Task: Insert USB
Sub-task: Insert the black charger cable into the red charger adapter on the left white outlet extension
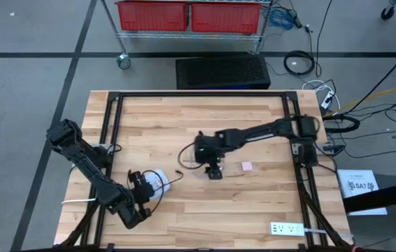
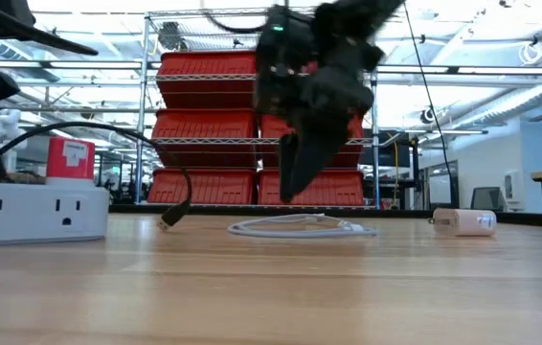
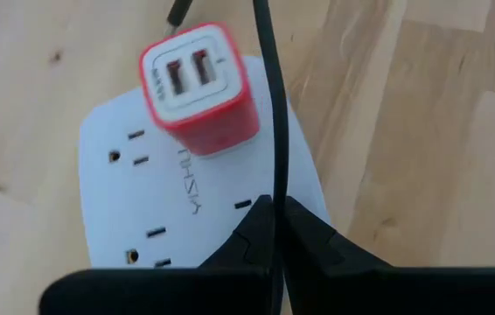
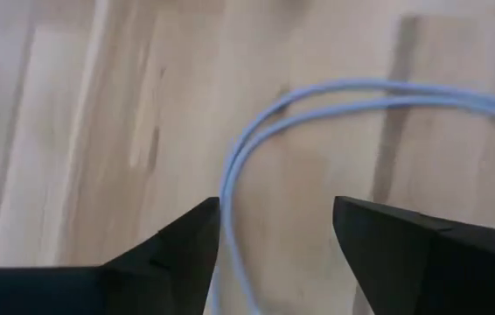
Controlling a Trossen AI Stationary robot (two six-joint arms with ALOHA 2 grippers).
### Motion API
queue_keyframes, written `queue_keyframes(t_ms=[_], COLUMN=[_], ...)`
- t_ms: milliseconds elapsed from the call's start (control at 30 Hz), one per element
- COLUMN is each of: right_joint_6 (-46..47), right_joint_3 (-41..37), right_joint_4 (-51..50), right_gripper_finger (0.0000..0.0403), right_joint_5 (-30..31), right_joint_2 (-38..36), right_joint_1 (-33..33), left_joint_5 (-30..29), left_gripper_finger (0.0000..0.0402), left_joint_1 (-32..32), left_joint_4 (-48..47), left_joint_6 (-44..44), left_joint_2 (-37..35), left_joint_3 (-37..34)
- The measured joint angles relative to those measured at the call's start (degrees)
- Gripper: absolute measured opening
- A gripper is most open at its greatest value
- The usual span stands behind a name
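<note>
1. Wooden table (image 1: 184, 217) of pale planks; behind it we note a wire rack with red bins (image 2: 209, 125).
2. Right gripper (image 4: 275, 229): we record its dark fingers (image 4: 177, 241) standing wide apart, holding nothing, poised over the table's middle.
3. White cable (image 4: 256, 131): a doubled loop lying flat on the wood, directly beneath and ahead of the right gripper, passing between its fingers without touching them as far as we can tell.
4. Left gripper (image 3: 275, 229): we find its fingers pinched together on a thin black cable (image 3: 274, 105).
5. White power strip (image 3: 186, 201): just ahead of the left gripper, under it.
6. Red USB charger (image 3: 199, 87): plugged upright into that strip, its two ports facing up, just beside the black cable.
</note>
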Motion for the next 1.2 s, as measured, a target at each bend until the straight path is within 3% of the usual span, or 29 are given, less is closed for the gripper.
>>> queue_keyframes(t_ms=[100, 200, 367, 600, 933, 1200], right_joint_6=[3.65, 5.28, 4.24, 2.46, 5.55, 7.88], right_joint_3=[-8.80, -13.23, -14.51, -14.54, -14.51, -14.70], right_joint_4=[12.13, 17.97, 25.08, 31.47, 29.64, 22.65], right_gripper_finger=[0.0213, 0.0212, 0.0212, 0.0212, 0.0212, 0.0212], right_joint_5=[2.76, 8.00, 12.50, 18.43, 18.88, 18.91], right_joint_2=[-4.94, -8.72, -8.13, -4.46, -6.82, -12.58], right_joint_1=[1.06, 3.07, 6.55, 8.52, 10.48, 11.93], left_joint_5=[0.44, 2.05, 4.48, 4.24, 2.75, -6.29], left_gripper_finger=[0.0012, 0.0012, 0.0012, 0.0012, 0.0012, 0.0012], left_joint_1=[2.50, 5.52, 8.30, 8.02, 8.13, 8.37], left_joint_4=[3.35, 6.89, 11.17, 11.49, 11.29, 11.34], left_joint_6=[6.07, 12.22, 18.92, 20.68, 27.82, 31.39], left_joint_2=[0.04, 0.04, 0.06, 0.07, -1.24, -7.51], left_joint_3=[-0.04, -0.04, -0.04, 1.34, 7.13, 10.11])
